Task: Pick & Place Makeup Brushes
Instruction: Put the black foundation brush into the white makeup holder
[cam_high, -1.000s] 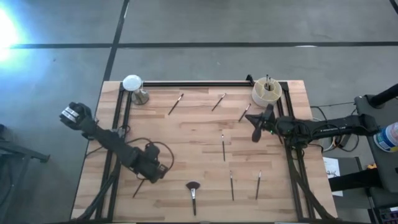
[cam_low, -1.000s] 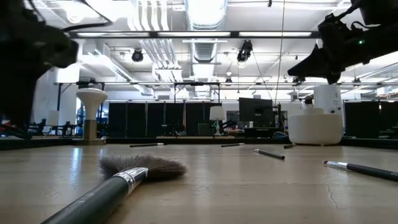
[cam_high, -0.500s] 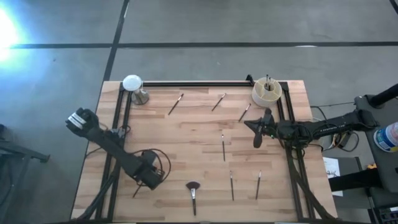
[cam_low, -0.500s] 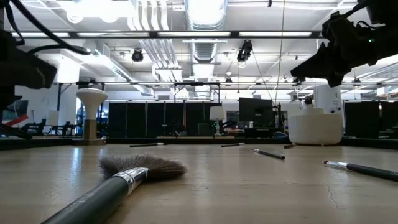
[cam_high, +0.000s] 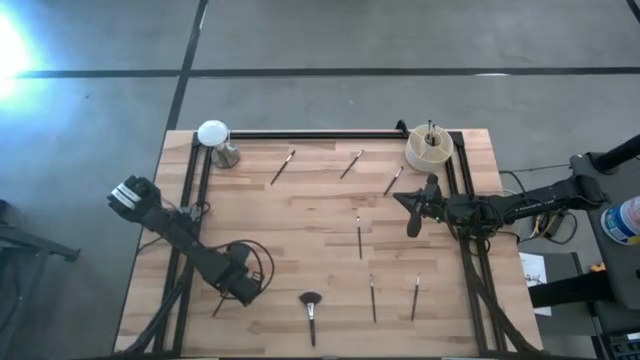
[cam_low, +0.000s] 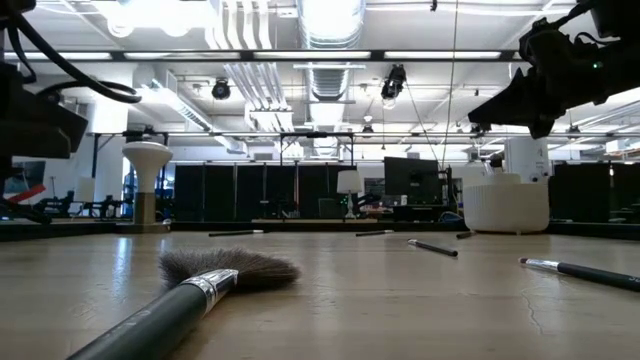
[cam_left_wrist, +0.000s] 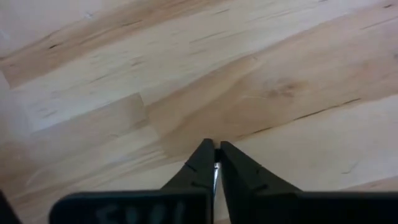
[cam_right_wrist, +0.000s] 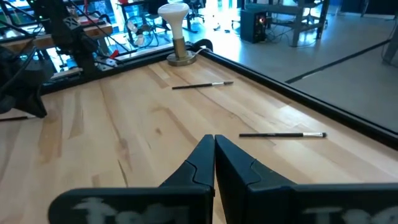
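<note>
Several thin dark-handled makeup brushes lie flat on the wooden table (cam_high: 300, 215): one at the far middle (cam_high: 283, 167), one beside it (cam_high: 351, 163), one near the cup (cam_high: 393, 181), one mid-table (cam_high: 359, 237) and two near the front (cam_high: 372, 298). A wide fluffy-headed brush (cam_high: 310, 308) lies at the near edge and shows close up in the low view (cam_low: 215, 280). Another brush (cam_high: 221, 305) lies between the fingers of my left gripper (cam_high: 240, 287), which is closing on it. My right gripper (cam_high: 398, 198) is shut and empty, raised above the table (cam_low: 490, 105) near a white cup (cam_high: 428, 148) holding brushes.
A white-topped stand (cam_high: 215, 140) sits at the far left corner. A black frame rail (cam_high: 320, 134) runs along the far edge, with rails down both sides. Cables loop around my left wrist (cam_high: 262, 262). Bare wood lies open in the table's middle.
My left gripper has moved a little toward the table's near edge and its left, closing. The brush between its fingers has stayed on the table. My right gripper has turned slightly and kept its height.
</note>
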